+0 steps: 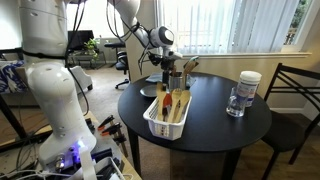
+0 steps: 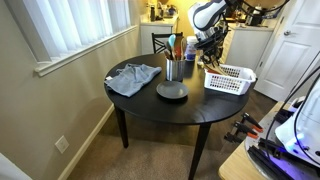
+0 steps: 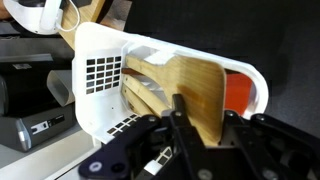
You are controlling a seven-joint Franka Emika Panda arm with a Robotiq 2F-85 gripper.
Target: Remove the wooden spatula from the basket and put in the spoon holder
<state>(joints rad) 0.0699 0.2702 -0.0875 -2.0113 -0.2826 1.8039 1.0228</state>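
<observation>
My gripper is closing on the wide blade of the pale wooden spatula, just above the white slotted basket. Other wooden utensils and something orange lie in the basket beneath it. In both exterior views the gripper hangs over the far end of the basket. The silver metal spoon holder stands upright beside the basket with several utensils in it. It is out of the wrist view.
All stands on a round black table. A white canister with a white lid stands near its edge. A grey cloth and a dark round dish lie by the holder. Chairs stand at the table.
</observation>
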